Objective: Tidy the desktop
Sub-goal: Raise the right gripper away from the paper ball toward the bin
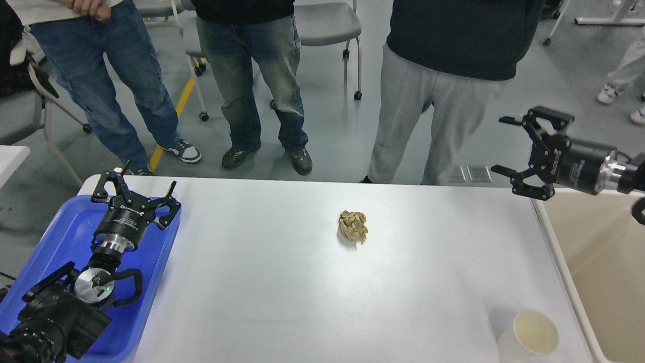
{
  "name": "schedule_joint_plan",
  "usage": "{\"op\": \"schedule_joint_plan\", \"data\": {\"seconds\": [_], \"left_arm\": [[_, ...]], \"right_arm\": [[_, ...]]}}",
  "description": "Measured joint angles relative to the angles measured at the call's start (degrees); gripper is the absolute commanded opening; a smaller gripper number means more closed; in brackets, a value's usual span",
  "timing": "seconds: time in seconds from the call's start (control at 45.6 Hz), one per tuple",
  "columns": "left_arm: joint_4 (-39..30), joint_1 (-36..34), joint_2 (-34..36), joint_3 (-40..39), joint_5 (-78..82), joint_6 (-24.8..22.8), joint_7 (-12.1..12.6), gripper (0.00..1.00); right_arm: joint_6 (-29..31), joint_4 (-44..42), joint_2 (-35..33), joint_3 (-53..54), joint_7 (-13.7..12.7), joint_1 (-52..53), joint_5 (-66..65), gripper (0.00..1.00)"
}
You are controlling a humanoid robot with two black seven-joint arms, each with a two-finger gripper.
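The white desktop (282, 282) fills the middle of the head view. A crumpled ball of brown paper (352, 226) lies near its centre. A white paper cup (529, 335) stands upright at the front right corner. My left gripper (135, 187) is open and empty above the far end of the blue tray (55, 237). My right gripper (516, 154) is open and empty, raised off the desktop at the far right, above the far corner of the beige tub (599, 262), well to the right of the paper ball.
Three people stand just beyond the far edge of the desktop, one in grey trousers (433, 116) close to the table. Rolling chairs (322, 25) stand behind them. The tub borders the right edge, the tray the left edge.
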Motion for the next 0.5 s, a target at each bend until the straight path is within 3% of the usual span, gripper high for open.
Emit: {"op": "schedule_joint_plan", "data": {"seconds": [0.504], "left_arm": [[0.0, 0.0, 0.0, 0.0, 0.0, 0.0, 0.0, 1.00]], "right_arm": [[1.5, 17.5, -20.0, -12.0, 0.3, 4.9, -26.4, 1.00]]}}
